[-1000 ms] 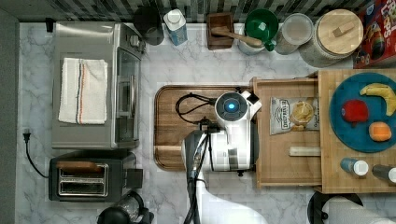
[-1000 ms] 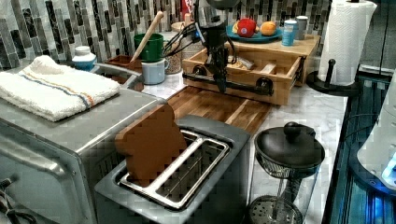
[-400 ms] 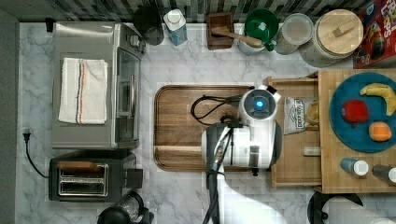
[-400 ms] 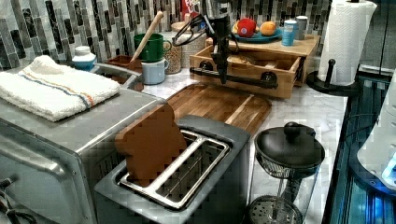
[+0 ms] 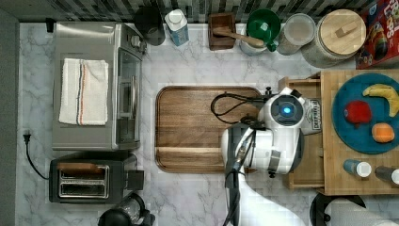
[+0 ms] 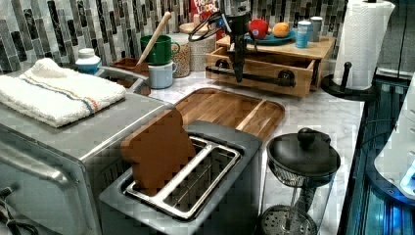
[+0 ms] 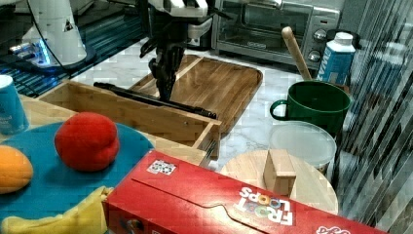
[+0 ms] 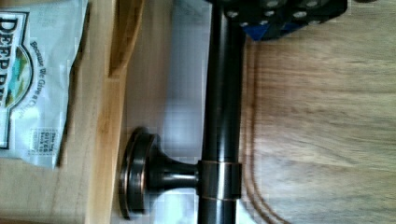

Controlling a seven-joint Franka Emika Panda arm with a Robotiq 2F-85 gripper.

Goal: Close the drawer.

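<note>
Now, near to far
Toaster (image 6: 195,181): nearest in the left view, apart from the work
Cutting board (image 5: 202,127): more of it bare than a second ago
Gripper (image 6: 238,73): against the dark handle bar (image 8: 224,107); jaws nearly shut
Drawer (image 7: 131,114): under the wooden block on the desk, pushed further in, a strip still out
Meaning: closing well along; more pushing likely needed

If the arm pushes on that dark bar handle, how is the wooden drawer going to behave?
The drawer looks like rigid wood, so it should probably slide straight in without flexing. The handle is a round, smooth bar, so the hand may slip along it. The snack bag inside seems light and may shift slightly.
</note>
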